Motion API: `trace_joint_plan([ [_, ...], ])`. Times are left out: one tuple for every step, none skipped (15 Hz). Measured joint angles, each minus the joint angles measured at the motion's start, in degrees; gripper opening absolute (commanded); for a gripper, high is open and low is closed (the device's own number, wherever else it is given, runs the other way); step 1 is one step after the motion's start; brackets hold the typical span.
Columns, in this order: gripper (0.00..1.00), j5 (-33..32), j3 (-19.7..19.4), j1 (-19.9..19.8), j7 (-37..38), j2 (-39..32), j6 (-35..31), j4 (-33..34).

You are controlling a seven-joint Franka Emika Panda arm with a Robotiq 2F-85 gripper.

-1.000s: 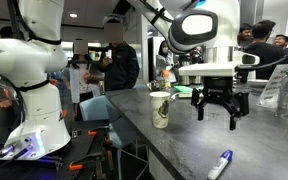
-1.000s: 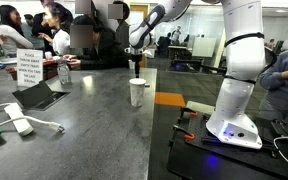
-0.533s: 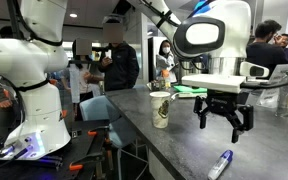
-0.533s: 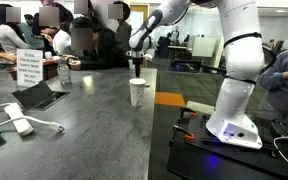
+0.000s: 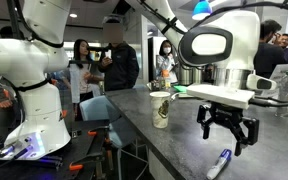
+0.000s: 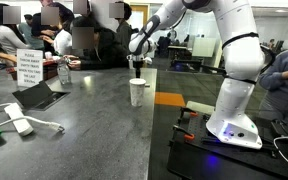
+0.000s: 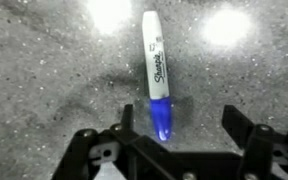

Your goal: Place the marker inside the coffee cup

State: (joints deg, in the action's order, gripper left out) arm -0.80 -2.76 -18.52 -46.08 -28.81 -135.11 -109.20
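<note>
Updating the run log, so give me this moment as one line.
stage: pre-grasp | gripper: open, above marker | marker: lying flat, not gripped | coffee cup: upright, apart from marker

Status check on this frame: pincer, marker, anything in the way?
Pincer open, hovering over the marker. Marker flat on the counter, ungrasped, apart from the coffee cup. Nothing between pincer and marker.

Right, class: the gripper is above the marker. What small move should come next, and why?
Probably lower straight down. The gripper hangs open above the marker, which lies flat on the table; in the wrist view its blue end sits between the fingers, so closing should work once low enough.
</note>
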Motion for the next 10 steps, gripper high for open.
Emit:
trace_joint_plan([
  [0.86, 0.0, 0.05, -0.06, 0.0, -0.61, 0.03, 0.59],
  [0.81, 0.0, 0.16, -0.12, 0.0, -1.21, 0.08, 1.21],
  [0.78, 0.0, 0.31, -0.22, 0.0, -1.81, 0.16, 1.89],
  [0.77, 0.0, 0.46, -0.34, 0.0, -2.4, 0.26, 2.53],
  [0.71, 0.0, 0.58, -0.43, 0.0, -2.94, 0.4, 3.13],
  [0.73, 0.0, 0.65, -0.49, 0.0, -3.46, 0.53, 3.65],
  [0.71, 0.0, 0.66, -0.53, 0.0, -3.95, 0.61, 4.08],
  [0.67, -0.01, 0.67, -0.58, 0.0, -4.43, 0.74, 4.49],
  [0.46, -0.01, 0.67, -0.64, 0.0, -4.88, 0.85, 4.81],
  [0.42, -0.02, 0.67, -0.72, 0.0, -5.27, 0.89, 5.06],
])
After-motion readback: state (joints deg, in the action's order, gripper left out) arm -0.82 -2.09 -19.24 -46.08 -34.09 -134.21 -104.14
